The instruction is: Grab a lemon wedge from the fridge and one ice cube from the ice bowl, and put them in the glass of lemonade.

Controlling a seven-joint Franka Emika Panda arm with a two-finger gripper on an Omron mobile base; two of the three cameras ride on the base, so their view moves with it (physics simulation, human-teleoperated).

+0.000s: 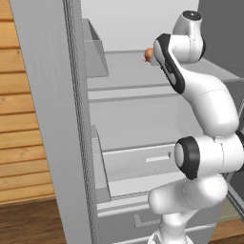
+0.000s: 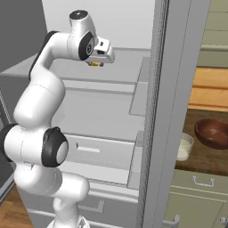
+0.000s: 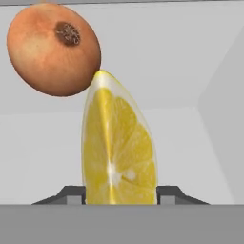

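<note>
My gripper (image 3: pixel 121 196) reaches onto an upper shelf of the open fridge (image 1: pixel 47 119). Its two fingertips (image 3: pixel 72 195) press against both sides of the yellow lemon wedge (image 3: pixel 119 147), which stands upright between them. In the right base view the gripper (image 2: pixel 97 63) hangs just over the shelf with the lemon wedge (image 2: pixel 95 64) as a yellow speck under it. The glass of lemonade (image 2: pixel 185 147) stands on the dark counter past the right fridge door (image 2: pixel 178 89). Beside it sits a brown bowl (image 2: pixel 213 132), likely the ice bowl; any ice cube is hidden.
A round orange-brown onion (image 3: pixel 53 47) rests on the shelf touching the wedge's far tip, also seen as an onion (image 1: pixel 148 55) behind the arm. Door bins (image 1: pixel 95 50) line the open doors on both sides. Grey drawers (image 2: pixel 102 151) sit below the shelves.
</note>
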